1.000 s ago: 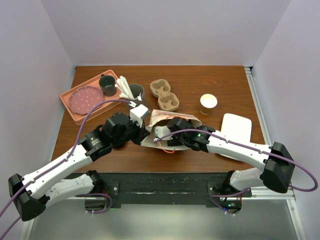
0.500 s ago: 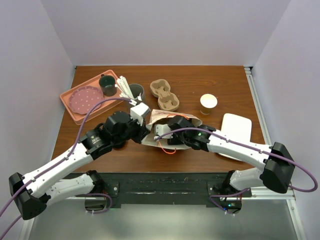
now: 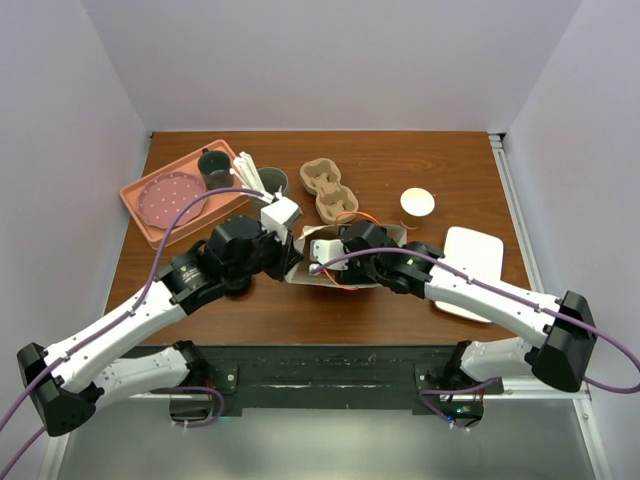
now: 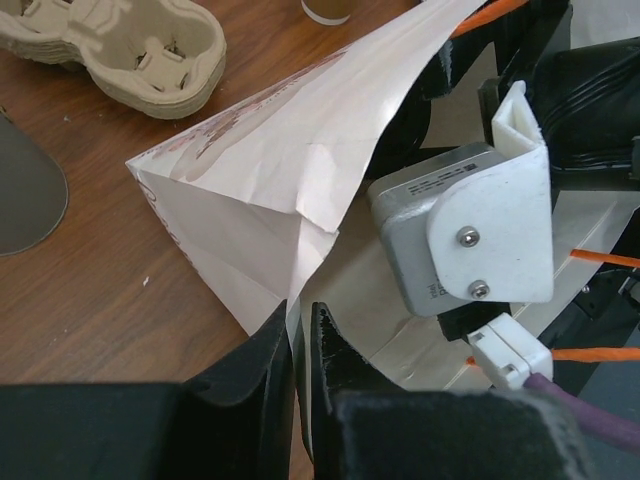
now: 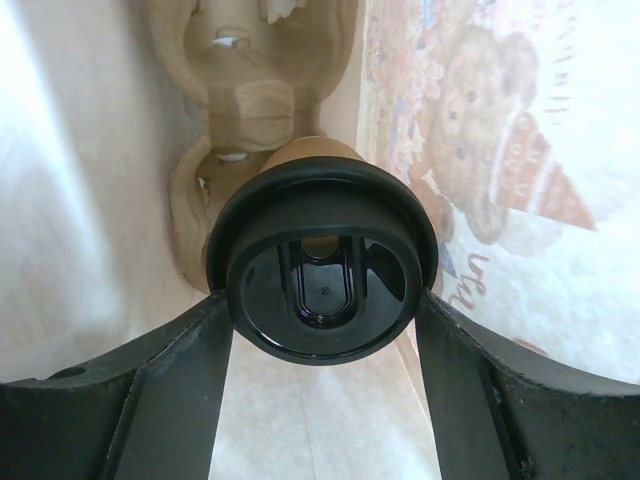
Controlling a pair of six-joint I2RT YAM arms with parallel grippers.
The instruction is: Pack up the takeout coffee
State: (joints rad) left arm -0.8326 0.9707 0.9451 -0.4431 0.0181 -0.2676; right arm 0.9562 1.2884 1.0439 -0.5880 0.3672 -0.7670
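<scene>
Takeout coffee (image 5: 322,262), black-lidded and tan-sided: inside the paper bag (image 4: 270,170), seated in one hole of a cardboard carrier (image 5: 255,100). Clamped at the lid between the two fingers of the right gripper (image 5: 322,300), one finger pressed to each side. Teddy-bear print on the bag wall at 2 o'clock from the lid. Hidden from the overhead camera by the right gripper and wrist reaching down into the bag's open top.

At the bag's 9 o'clock edge, left gripper (image 4: 300,345) pinched tight on the white paper, jaws all but together with only the bag's edge between. Orange cord loops showing around the bag.

Just beyond the bag at 12 o'clock, an empty two-hole carrier (image 3: 328,192) on the wooden table (image 3: 430,160). At 2 o'clock, well apart, a lone paper cup (image 3: 418,202), upright. At 3 o'clock, a white tray (image 3: 472,258), its near corner covered in view by the right forearm.

Farthest, at 10 o'clock, a pink tray (image 3: 135,205) bearing a speckled pink plate (image 3: 168,198) and a dark mug (image 3: 213,170). Grey tumbler (image 3: 272,183) of white utensils at the tray's 3 o'clock end, whether on the tray or beside it not clear.
</scene>
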